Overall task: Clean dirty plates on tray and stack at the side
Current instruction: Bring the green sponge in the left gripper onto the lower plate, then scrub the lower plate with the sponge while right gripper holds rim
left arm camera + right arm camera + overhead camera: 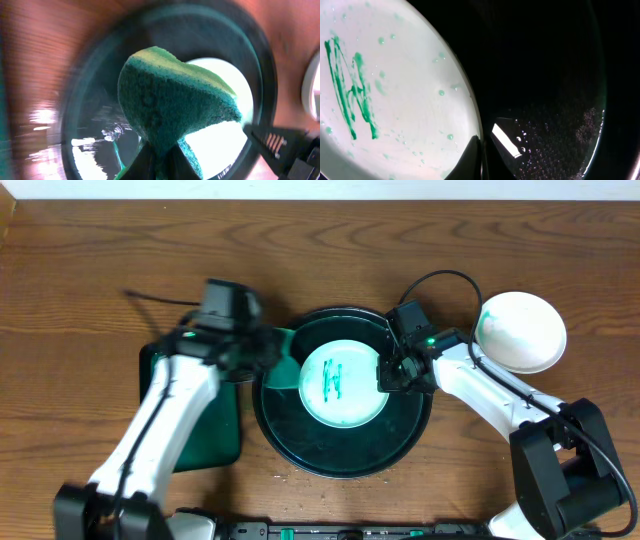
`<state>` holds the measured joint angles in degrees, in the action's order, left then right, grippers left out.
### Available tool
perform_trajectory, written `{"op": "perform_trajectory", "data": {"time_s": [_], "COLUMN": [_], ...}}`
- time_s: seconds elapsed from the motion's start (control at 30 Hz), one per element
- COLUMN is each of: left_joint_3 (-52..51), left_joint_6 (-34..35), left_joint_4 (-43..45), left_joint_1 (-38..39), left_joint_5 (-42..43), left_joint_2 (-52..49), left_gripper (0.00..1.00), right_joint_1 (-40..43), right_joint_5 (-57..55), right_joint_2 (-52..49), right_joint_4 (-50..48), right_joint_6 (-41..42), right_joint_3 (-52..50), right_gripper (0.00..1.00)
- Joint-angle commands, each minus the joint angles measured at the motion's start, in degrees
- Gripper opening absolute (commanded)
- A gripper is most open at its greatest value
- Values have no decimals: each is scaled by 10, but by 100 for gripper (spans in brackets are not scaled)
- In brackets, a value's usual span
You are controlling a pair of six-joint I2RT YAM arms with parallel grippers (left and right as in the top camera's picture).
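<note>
Left jaws clamped on green sponge (175,100), over left rim of round tray (340,462). At tray centre: dirty plate (345,385), green scribble (350,85) unwiped. Right jaws closed, tips at plate's right rim, likely steadying. Scrub across scribble, light pressure, keep plate pinned. Far right on counter (100,260): clean plate (520,330).

Pale plate (362,392) with green scribble (333,380) on dark green tray (300,452)

Plate (343,385) hemmed by left pincer (278,352) with sponge (175,100) and right pincer (385,375), far tabletop (100,260) open.
</note>
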<state>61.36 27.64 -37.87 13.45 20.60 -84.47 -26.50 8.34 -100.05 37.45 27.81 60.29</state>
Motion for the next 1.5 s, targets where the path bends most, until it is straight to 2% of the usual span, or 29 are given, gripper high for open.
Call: {"op": "perform_trajectory", "data": {"time_s": [0.0,0.2,0.37,0.63,0.73,0.83,0.93,1.17,1.27,1.47], "left_joint_3": [2,2,2,2,2,2,2,2,2,2], "left_joint_6": [16,34,42,54,57,76,95,111,110,101], "left_joint_4": [21,58,79,162,193,216,227,220,192,117], "left_joint_1": [55,116,137,159,169,172,165,117,82,40], "left_joint_5": [30,30,42,177,210,207,166,-3,-83,-154], "left_joint_2": [-58,-153,-203,-247,-246,-246,-246,-246,-247,-246], "left_gripper": [7,7,7,7,7,7,7,7,7,8], "right_joint_1": [-16,-17,-17,-17,-17,-17,-17,-17,-17,-17], "right_joint_5": [12,12,12,12,12,12,12,12,12,9], "right_joint_2": [13,13,13,13,13,13,13,13,13,13], "right_joint_4": [0,7,10,10,10,13,17,22,24,24], "right_joint_6": [-4,5,4,4,4,5,5,5,5,5], "right_joint_3": [3,3,3,3,3,3,3,3,3,3], "right_gripper": [1,1,1,1,1,1,1,1,1,1]}}
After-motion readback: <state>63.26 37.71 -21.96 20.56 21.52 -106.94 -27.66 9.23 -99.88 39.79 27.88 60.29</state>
